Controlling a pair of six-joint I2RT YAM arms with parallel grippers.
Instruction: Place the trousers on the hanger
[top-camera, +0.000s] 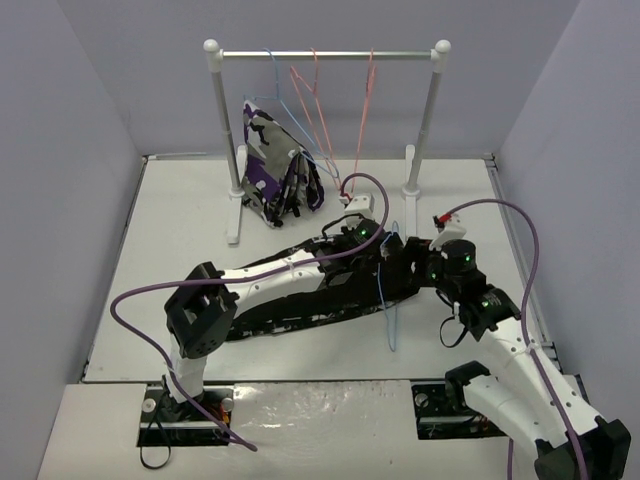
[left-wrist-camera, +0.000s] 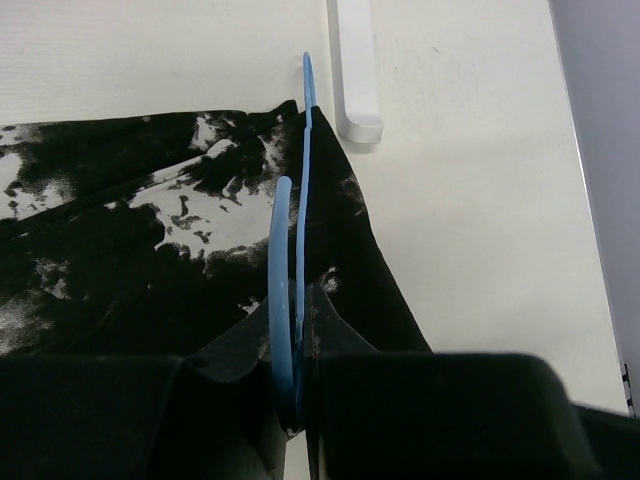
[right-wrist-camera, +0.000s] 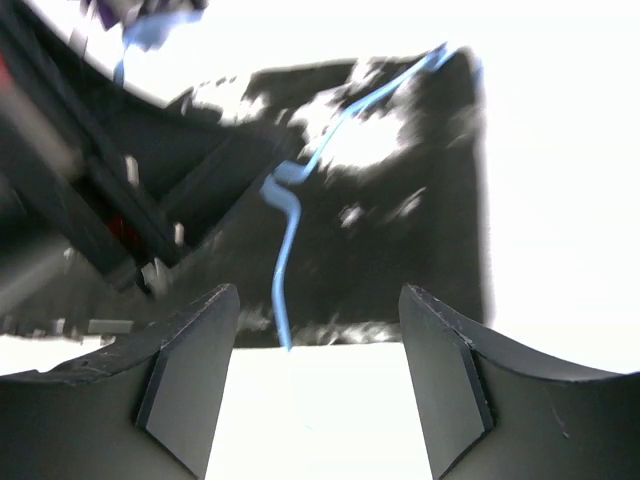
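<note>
2 full-length legs of soft black fabric with ragged white splotches: the trousers (top-camera: 300, 312), limp and flat across the middle of the white table (top-camera: 150, 250). Across their right end, the hanger (top-camera: 386, 290), thin light-blue wire, triangular, rounded corner toward the near edge. Left gripper (left-wrist-camera: 292, 350) clenched on that wire, dark fingers (left-wrist-camera: 420, 400) pinching it just above the cloth. Right gripper (right-wrist-camera: 318, 300) released, fingers (right-wrist-camera: 190, 370) spread apart above hanger and trouser end. At the back, rack (top-camera: 330, 55) with metal rail on white posts; on it, pink-red wire hangers (top-camera: 312, 105) and a purple, white and black patterned garment (top-camera: 270, 180).
</note>
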